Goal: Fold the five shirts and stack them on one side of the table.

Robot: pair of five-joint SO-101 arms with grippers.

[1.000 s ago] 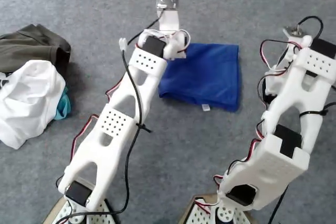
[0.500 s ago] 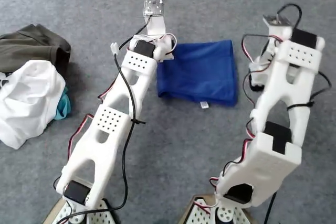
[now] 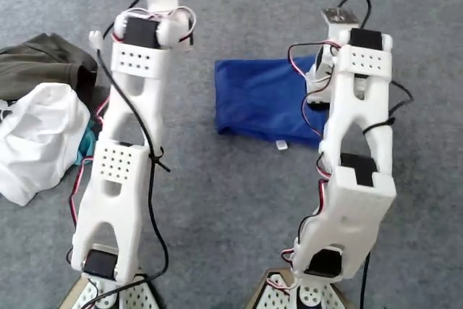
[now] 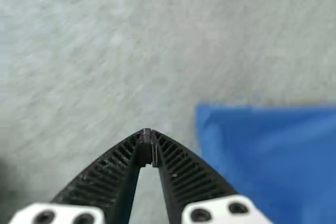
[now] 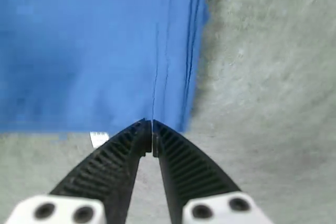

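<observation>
Holds nothing in left tool [image 4: 147,144], tips pressed together, beside folded blue shirt [image 3: 260,103] on table [image 3: 239,200]. Same with right tool [image 5: 151,132], over shirt's edge.

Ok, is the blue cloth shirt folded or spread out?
Folded. The blue cloth shirt lies as a compact rectangle, and the right wrist view shows stacked layer edges along one side.

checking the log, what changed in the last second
The left gripper swung away from the blue shirt toward the left side of the table; the right gripper moved in over its other edge. Both are shut, empty. The blue shirt and shirt pile stayed put.
</observation>
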